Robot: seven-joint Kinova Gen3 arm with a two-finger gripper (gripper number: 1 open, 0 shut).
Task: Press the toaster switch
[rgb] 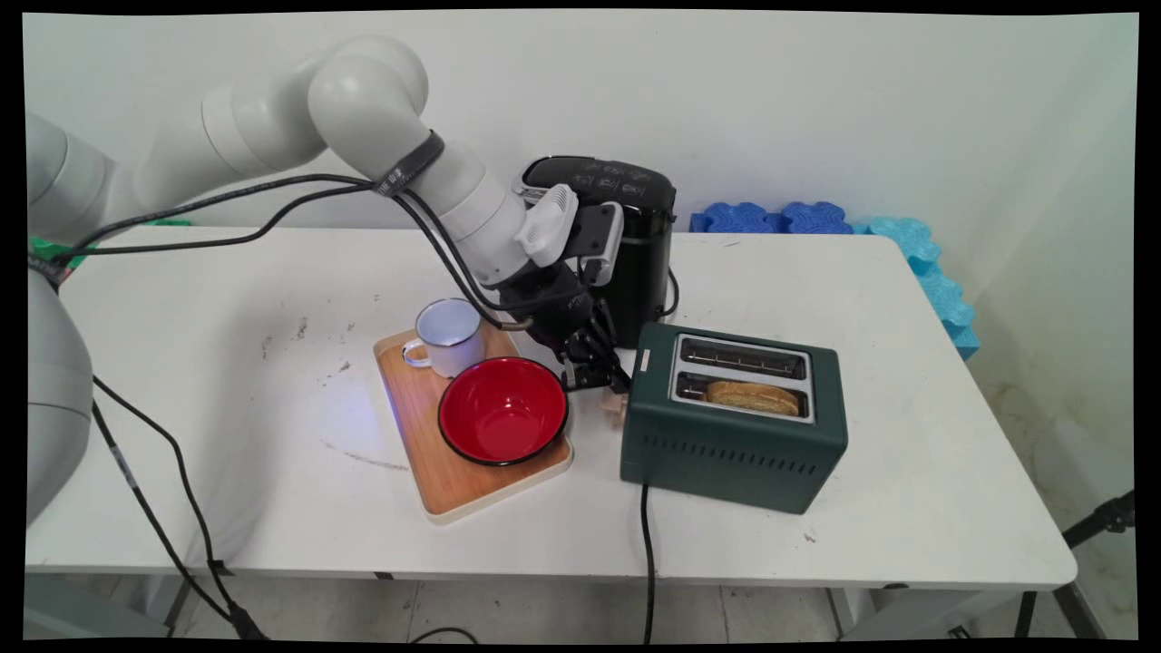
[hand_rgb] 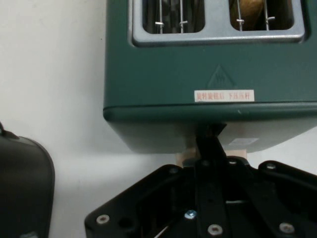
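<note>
From the main view, the pincer [rgb: 600, 374] is low at the left end of the green toaster [rgb: 735, 417], right where a pale lever knob [rgb: 615, 405] sticks out of that end, so it sits placed to work the lever. The toaster stands near the middle of the worktop [rgb: 816, 562], toward its front edge, with a slice of toast [rgb: 753, 396] sunk in the nearer slot. Just left, a wooden tray [rgb: 444, 472] carries a red bowl [rgb: 503, 410] and a white mug [rgb: 448, 336], kept together. A black coffee machine [rgb: 626, 245] stands behind, toward the worktop's back edge.

From the hand view, the toaster's end face [hand_rgb: 208, 74] is just above the pincer. The pincer's fingers look pressed together into one dark stem [hand_rgb: 210, 141] that reaches the pale knob [hand_rgb: 187, 157] under the toaster's edge; whether they pinch it or only press on it, I cannot tell.
</note>
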